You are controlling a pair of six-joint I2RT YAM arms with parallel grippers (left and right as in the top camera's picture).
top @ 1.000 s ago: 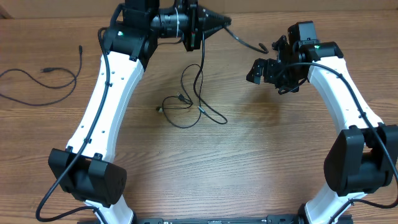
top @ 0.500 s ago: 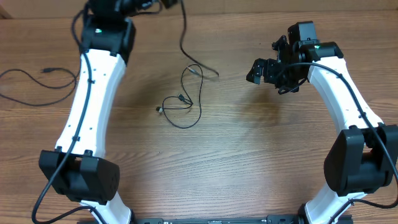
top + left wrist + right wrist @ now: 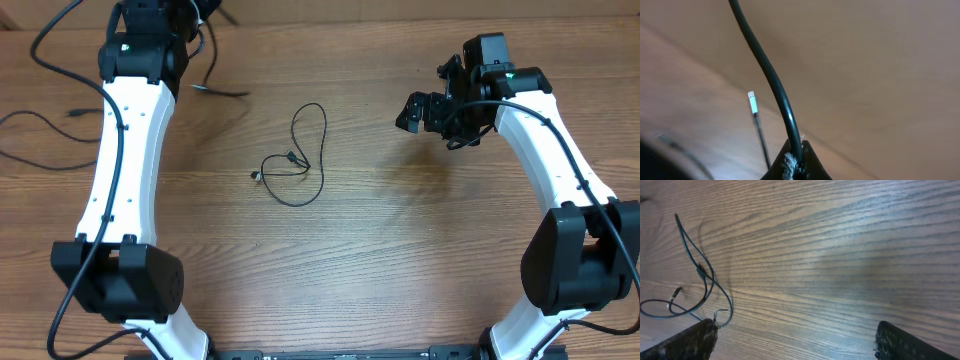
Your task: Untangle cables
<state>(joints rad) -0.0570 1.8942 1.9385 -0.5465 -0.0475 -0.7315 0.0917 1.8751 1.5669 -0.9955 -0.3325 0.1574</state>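
- The left claw [image 3: 796, 162] is pressed together on a black cable [image 3: 771, 75]. Its wrist view shows the pinch close up, with the cable rising away from the fingertips. A silver-tipped plug [image 3: 752, 102] hangs just beside them.
- Overhead, that claw sits at the frame's far edge and its tips are hard to make out. Only this view shows the held cable's lower stretch, running out beside the left arm.
- The right claw [image 3: 408, 113] is spread wide and holds nothing, above the bare wooden table [image 3: 400, 260].
- A looped cable [image 3: 292, 157] lies on the table between the two claws, well apart from both. The right wrist view catches it out past one finger [image 3: 685, 342], while the blurred left wrist view does not show it.
- Another thin cable [image 3: 75, 113] lies beyond the left arm and is seen overhead only.
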